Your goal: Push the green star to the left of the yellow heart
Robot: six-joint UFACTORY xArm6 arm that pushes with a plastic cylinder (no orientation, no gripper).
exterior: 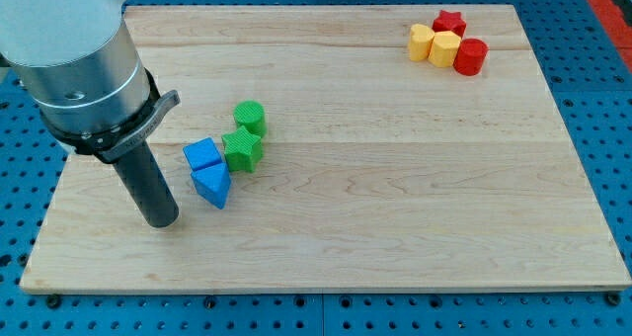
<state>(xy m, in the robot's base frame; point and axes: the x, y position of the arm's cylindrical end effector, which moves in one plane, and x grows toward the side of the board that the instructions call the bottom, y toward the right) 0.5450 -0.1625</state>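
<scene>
The green star [242, 150] lies left of the board's middle, touching a green cylinder [250, 116] above it and a blue cube [203, 155] at its left. The yellow heart [422, 42] sits far off at the view's top right, at the left end of a tight cluster. My tip [162, 221] rests on the board at the view's lower left, left of and slightly below a blue triangular block [212, 186], with a small gap between them. The tip is well left of and below the green star.
Next to the yellow heart are a yellow hexagonal block [445, 49], a red star [449, 22] and a red cylinder [471, 56]. The wooden board [395, 198] lies on a blue perforated surface. The arm's grey body [74, 59] fills the top left.
</scene>
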